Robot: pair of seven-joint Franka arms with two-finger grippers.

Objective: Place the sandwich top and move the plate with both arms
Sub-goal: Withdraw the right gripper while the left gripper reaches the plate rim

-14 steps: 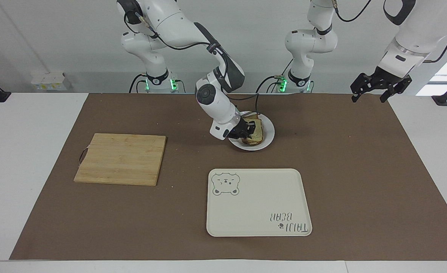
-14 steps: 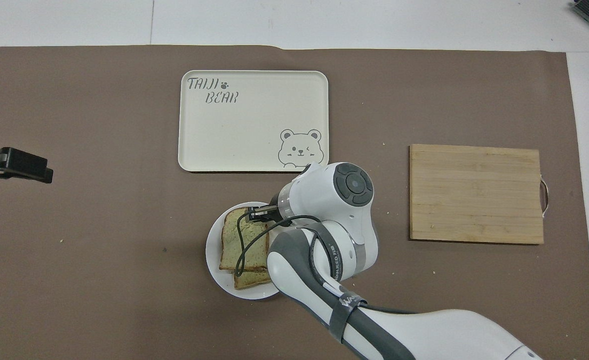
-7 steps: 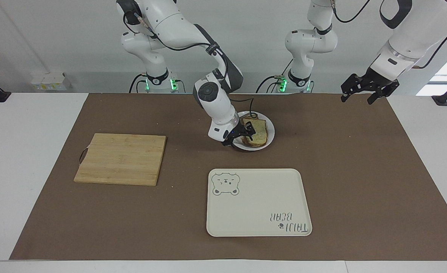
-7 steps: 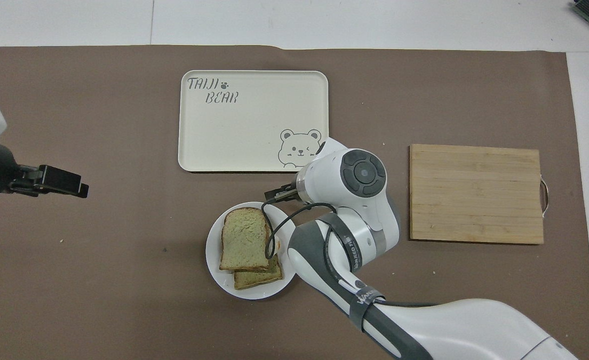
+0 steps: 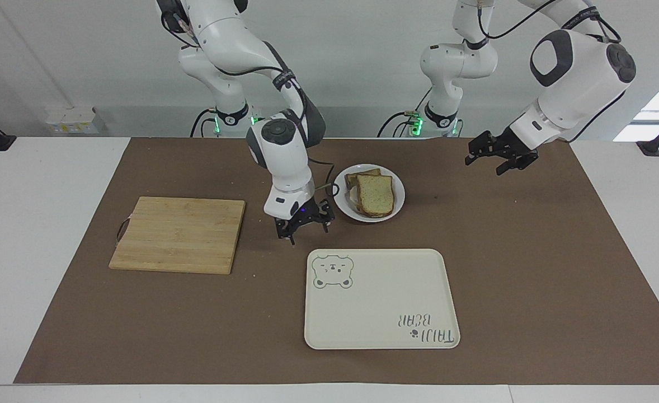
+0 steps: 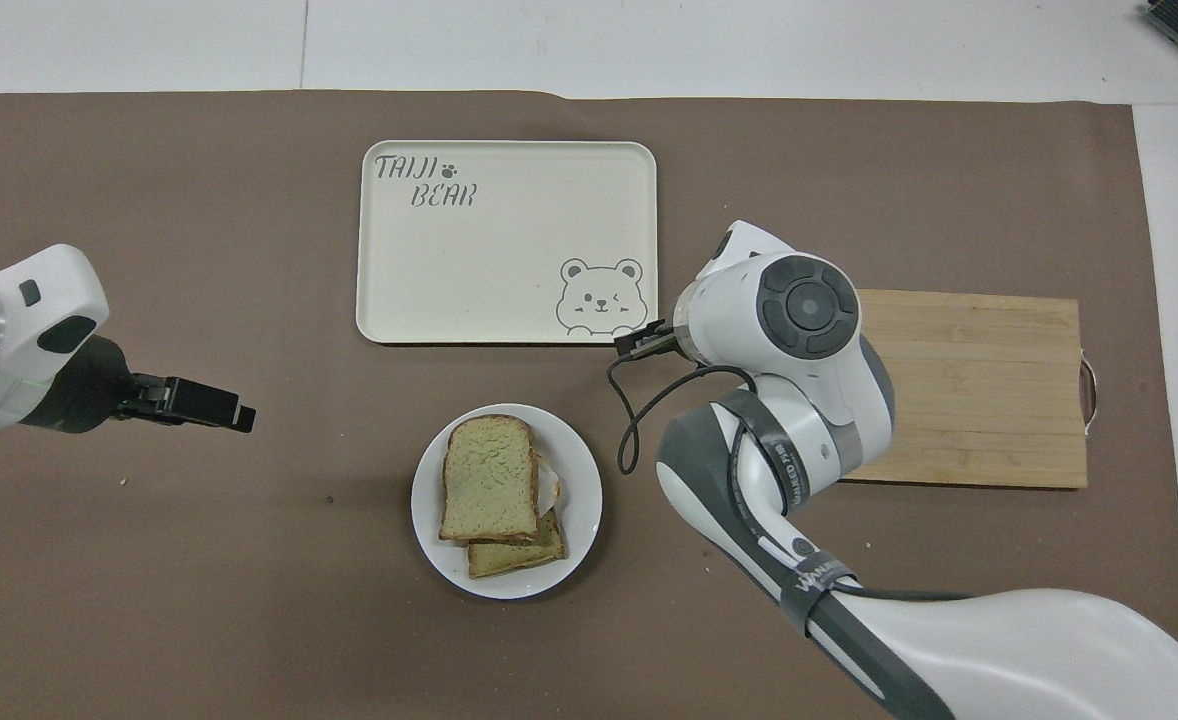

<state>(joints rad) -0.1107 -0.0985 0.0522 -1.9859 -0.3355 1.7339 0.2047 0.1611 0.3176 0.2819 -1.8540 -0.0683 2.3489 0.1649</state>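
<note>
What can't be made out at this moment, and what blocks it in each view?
- Right gripper: in the overhead view, partly hidden under its own wrist.
- Cutting board: in the overhead view, the edge nearest the plate is covered by the right arm.
- Filling between the sandwich top and the lower slice: only a white sliver shows in either view.
- Left gripper: whether open, not readable in the overhead view.

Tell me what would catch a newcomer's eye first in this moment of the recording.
The stacked sandwich: the sandwich top lies skewed on a lower slice on the plate, nearer the robots than the bear tray. The right gripper hangs empty and open between plate and cutting board. The left gripper hovers open toward its own end.
</note>
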